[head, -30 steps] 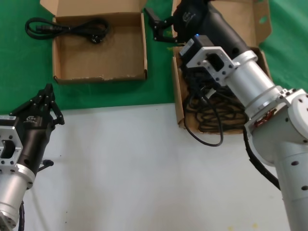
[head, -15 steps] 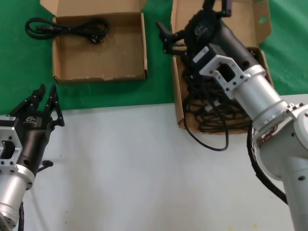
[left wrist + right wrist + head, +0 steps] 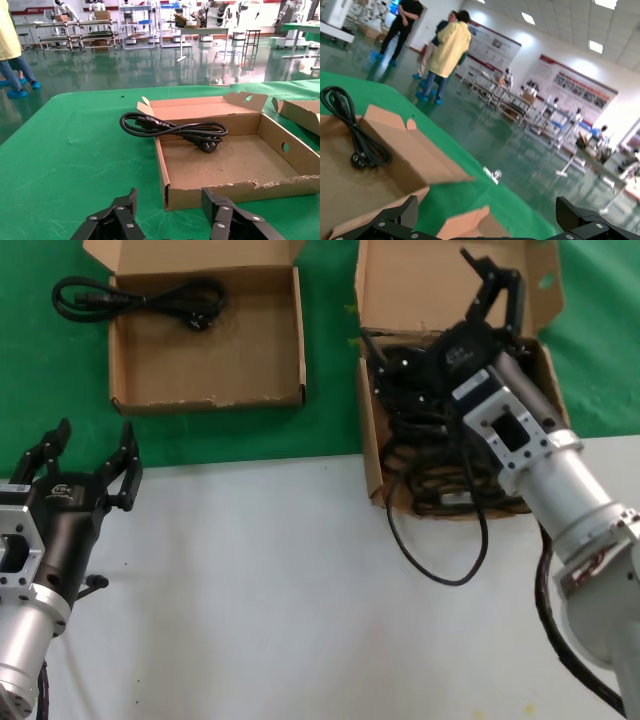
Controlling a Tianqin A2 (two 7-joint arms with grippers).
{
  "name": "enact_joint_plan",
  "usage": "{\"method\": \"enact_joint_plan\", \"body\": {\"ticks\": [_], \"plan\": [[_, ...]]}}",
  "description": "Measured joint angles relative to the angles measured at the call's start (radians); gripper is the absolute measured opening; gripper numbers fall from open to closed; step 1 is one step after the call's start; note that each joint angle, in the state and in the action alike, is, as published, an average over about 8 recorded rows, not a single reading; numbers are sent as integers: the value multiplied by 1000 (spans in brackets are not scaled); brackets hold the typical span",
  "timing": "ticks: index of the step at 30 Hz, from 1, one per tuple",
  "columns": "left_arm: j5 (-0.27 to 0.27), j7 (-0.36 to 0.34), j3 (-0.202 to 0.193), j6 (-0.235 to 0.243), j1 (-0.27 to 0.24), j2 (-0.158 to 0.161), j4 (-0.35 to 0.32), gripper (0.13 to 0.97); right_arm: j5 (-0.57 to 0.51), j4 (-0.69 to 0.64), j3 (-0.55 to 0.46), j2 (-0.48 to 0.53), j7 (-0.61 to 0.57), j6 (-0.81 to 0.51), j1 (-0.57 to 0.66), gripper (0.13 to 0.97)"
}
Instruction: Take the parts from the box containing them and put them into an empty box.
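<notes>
- A green cloth (image 3: 75, 150) covers the far part of the desk; the near part is a bare white surface (image 3: 260, 590).
- Beyond it lies a glossy dark green floor (image 3: 125, 65) (ceiling lights mirror in it).
- Metal shelving racks (image 3: 80, 35) and trolleys stand along the far side.
- A white wall carries large posters (image 3: 570, 82).
- Ceiling light panels (image 3: 600, 4) glow overhead.
- People (image 3: 447, 47) stand in the aisle, one in yellow.

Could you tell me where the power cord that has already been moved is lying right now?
In the head view, the power cord lies draped over the back-left corner of the low-walled box, upper left, on the green cloth.
</notes>
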Motion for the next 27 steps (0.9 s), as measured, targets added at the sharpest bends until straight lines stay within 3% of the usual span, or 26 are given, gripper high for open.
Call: {"method": "enact_joint_plan", "body": {"ticks": [5, 13, 17, 27], "plan": [[-2, 2, -1, -2, 2, 0, 0, 457, -5, 19, 2, 20, 82, 29, -41, 966], [-4, 4, -2, -5, 4, 0, 0, 672, -12, 51, 5, 51, 214, 75, -107, 966], [-6, 5, -2, -6, 5, 0, 0, 672, -16, 66, 7, 67, 280, 98, -140, 966], [-9, 8, -4, -10, 9, 1, 0, 847, -25, 105, 11, 107, 446, 156, -222, 966]]}}
